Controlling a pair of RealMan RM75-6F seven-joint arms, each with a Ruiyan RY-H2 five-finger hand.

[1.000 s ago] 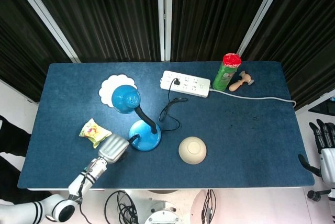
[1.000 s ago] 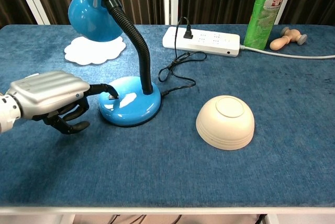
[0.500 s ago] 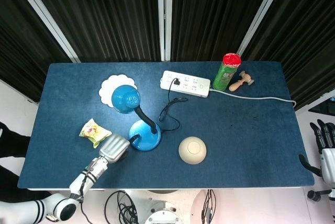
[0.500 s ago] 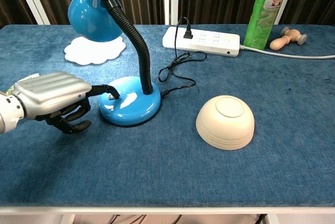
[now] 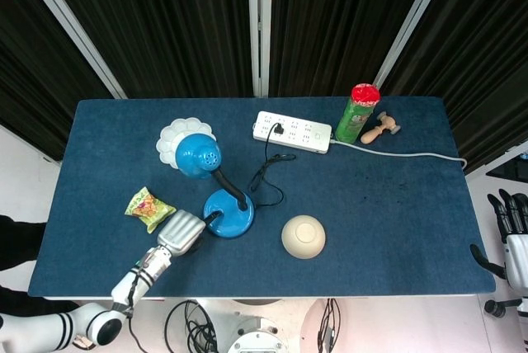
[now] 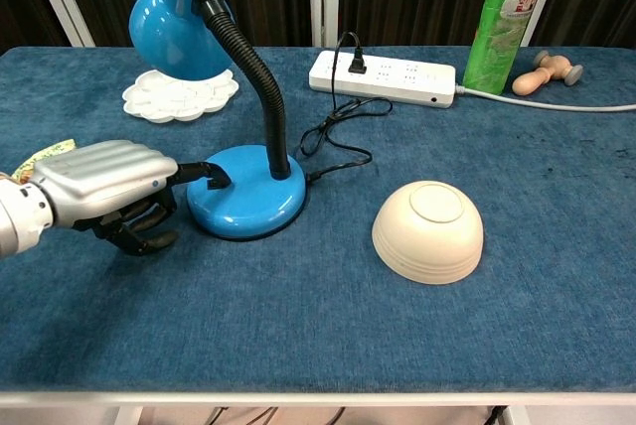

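A blue desk lamp stands at the table's front left, its round base [image 5: 228, 213] [image 6: 246, 202] under a black gooseneck and its blue shade [image 5: 198, 157] [image 6: 184, 18] bent over a white scalloped mat [image 5: 172, 135] [image 6: 174, 97]. My left hand [image 5: 181, 232] [image 6: 99, 187] lies beside the base. One fingertip [image 6: 214, 173] reaches out and presses the switch on the base's left edge, while the other fingers are curled under. My right hand [image 5: 511, 233] hangs off the table's right edge with fingers apart, holding nothing.
An upturned cream bowl [image 5: 303, 236] [image 6: 428, 231] sits right of the lamp. Behind are a white power strip [image 5: 293, 131] [image 6: 383, 77] with the lamp's black cord, a green can [image 5: 357, 114] [image 6: 507, 18] and a wooden stamp [image 5: 379, 129] [image 6: 545, 70]. A snack packet [image 5: 148, 207] lies left.
My left hand has crept slightly right, its fingertip further onto the lamp base's switch. The white mat under the shade now looks dimmer, with its pattern showing. The right hand is unmoved.
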